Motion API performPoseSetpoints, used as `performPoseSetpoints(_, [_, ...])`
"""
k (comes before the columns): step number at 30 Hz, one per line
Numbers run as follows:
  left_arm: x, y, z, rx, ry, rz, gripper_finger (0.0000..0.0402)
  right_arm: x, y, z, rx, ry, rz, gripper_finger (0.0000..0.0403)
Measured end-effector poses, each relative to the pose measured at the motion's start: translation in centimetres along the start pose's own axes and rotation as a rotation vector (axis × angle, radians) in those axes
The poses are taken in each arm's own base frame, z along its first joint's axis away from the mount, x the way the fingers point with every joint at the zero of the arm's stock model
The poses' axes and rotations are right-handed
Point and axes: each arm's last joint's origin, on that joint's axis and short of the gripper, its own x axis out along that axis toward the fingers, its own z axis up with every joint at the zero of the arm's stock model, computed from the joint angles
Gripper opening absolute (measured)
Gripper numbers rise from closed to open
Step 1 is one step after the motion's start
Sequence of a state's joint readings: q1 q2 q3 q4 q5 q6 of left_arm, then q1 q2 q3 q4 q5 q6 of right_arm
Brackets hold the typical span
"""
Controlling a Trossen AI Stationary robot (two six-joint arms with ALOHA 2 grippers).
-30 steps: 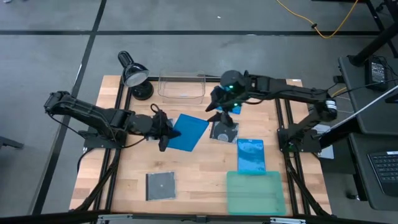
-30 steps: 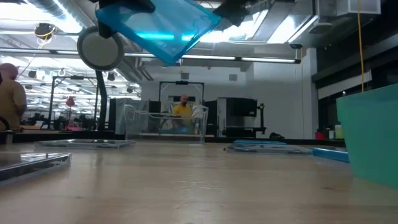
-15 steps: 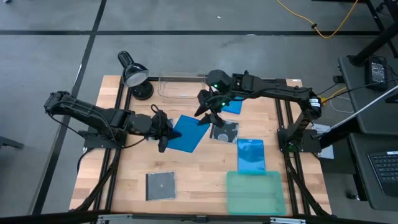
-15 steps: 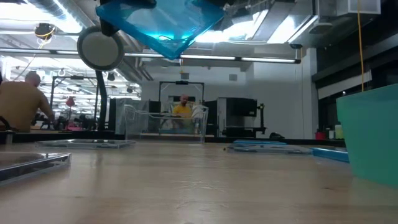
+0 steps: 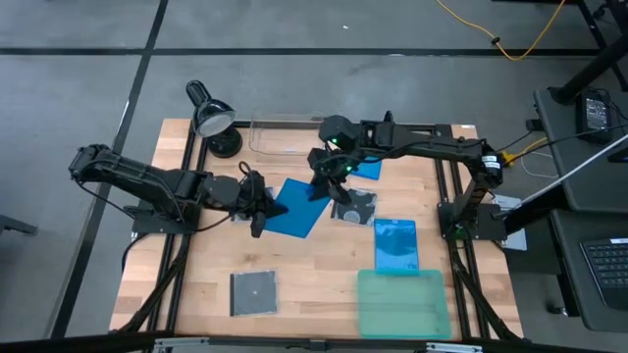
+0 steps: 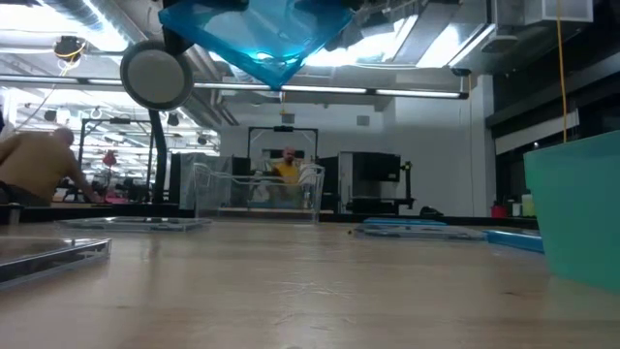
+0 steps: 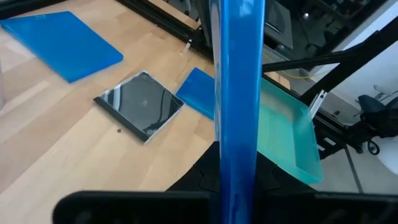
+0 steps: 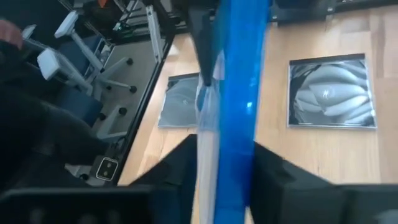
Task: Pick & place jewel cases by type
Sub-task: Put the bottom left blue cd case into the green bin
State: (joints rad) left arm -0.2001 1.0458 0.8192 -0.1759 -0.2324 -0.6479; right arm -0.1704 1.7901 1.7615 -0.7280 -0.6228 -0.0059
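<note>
A handover looks in hand: near the high frame's centre, above the table (image 5: 294, 265), the left tool (image 5: 263, 206) pinches the blue jewel case (image 5: 297, 207) while the right tool (image 5: 322, 182) pinches its far edge. Next, the left should release.

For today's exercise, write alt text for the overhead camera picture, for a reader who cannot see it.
Above a wooden table, two dark robot arms hold one blue jewel case between them, the left claw at one end and the right claw at the other. Around it lie two more blue cases, three square disc cases, a teal tray, a clear bin and a desk lamp.
</note>
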Motion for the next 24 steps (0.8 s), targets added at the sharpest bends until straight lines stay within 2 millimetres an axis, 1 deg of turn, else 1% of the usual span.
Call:
performPoseSetpoints(3, [0.0, 0.0, 0.0, 0.005, 0.002, -0.005, 0.0029, -0.1, -0.1, 0.0, 0.004, -0.002, -0.003, 0.0057])
performPoseSetpoints(4, [0.0, 0.0, 0.0, 0.011, 0.006, -0.010, 0.0033, -0.1, -0.1, 0.0, 0.003, -0.002, -0.003, 0.0052])
performPoseSetpoints(8, [0.0, -0.1, 0.0, 0.014, 0.022, -0.034, 0.0047, -0.1, -0.1, 0.0, -0.016, -0.002, -0.002, 0.0052])
performPoseSetpoints(11, [-0.6, -0.2, 0.2, 0.006, 0.014, -0.061, 0.0058, -0.2, 0.0, 0.1, -0.021, -0.002, -0.002, 0.0052])
performPoseSetpoints(14, [-2.1, -0.2, 0.8, 0.001, -0.016, -0.094, 0.0073, -0.9, 0.4, 0.5, -0.026, 0.005, -0.001, 0.0052])
performPoseSetpoints(16, [-3.6, -0.1, 1.2, -0.006, -0.050, -0.100, 0.0084, -1.3, 0.8, 0.8, -0.028, 0.015, -0.010, 0.0052])
performPoseSetpoints(20, [-6.8, 0.7, 1.8, -0.019, -0.117, -0.075, 0.0103, -2.9, 1.6, 1.7, -0.052, 0.022, -0.097, 0.0052])
performPoseSetpoints(24, [-9.4, 1.4, 2.1, -0.035, -0.180, -0.073, 0.0112, -4.6, 2.5, 2.0, 0.004, 0.081, -0.181, 0.0052])
